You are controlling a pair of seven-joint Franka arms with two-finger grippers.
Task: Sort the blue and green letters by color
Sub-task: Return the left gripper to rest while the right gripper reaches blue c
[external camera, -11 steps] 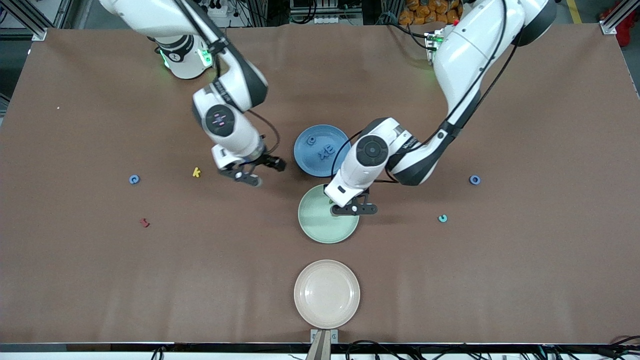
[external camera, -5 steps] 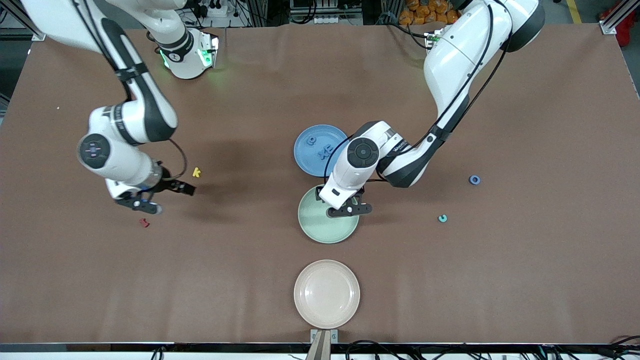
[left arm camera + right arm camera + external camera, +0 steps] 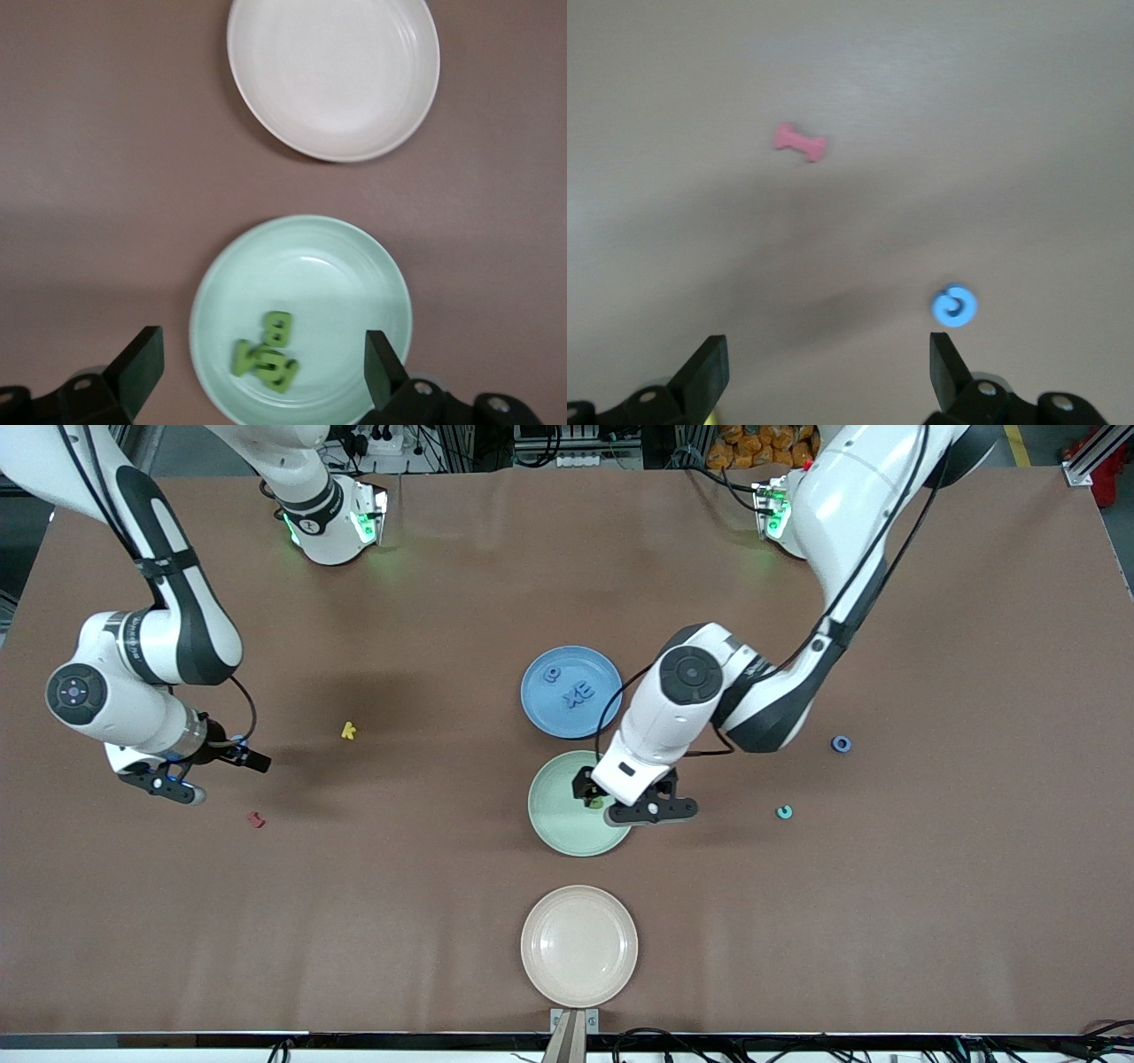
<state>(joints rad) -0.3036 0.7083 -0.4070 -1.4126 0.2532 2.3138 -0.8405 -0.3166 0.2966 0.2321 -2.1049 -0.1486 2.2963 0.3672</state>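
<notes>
My left gripper [image 3: 613, 801] hangs open and empty over the green plate [image 3: 556, 815]. In the left wrist view [image 3: 261, 341] three olive green letters [image 3: 266, 354] lie bunched in that plate [image 3: 354, 274]. The blue plate [image 3: 542, 707] holds blue letters [image 3: 580, 691]. My right gripper [image 3: 221, 778] is open and empty [image 3: 826, 341] over the table at the right arm's end. A loose round blue letter [image 3: 953, 305] lies on the table just beside one of its fingers [image 3: 948, 367]. Another blue ring letter [image 3: 841, 743] lies at the left arm's end.
A yellow k [image 3: 348, 731] and a small dark red letter [image 3: 256, 819] lie near my right gripper; the red one also shows in the right wrist view [image 3: 800, 142]. A teal letter [image 3: 784, 811] lies at the left arm's end. A beige plate [image 3: 578, 992] sits nearest the front camera.
My right arm swung from the table's middle out to the right arm's end, over the loose blue letter. My left gripper shifted slightly over the green plate.
</notes>
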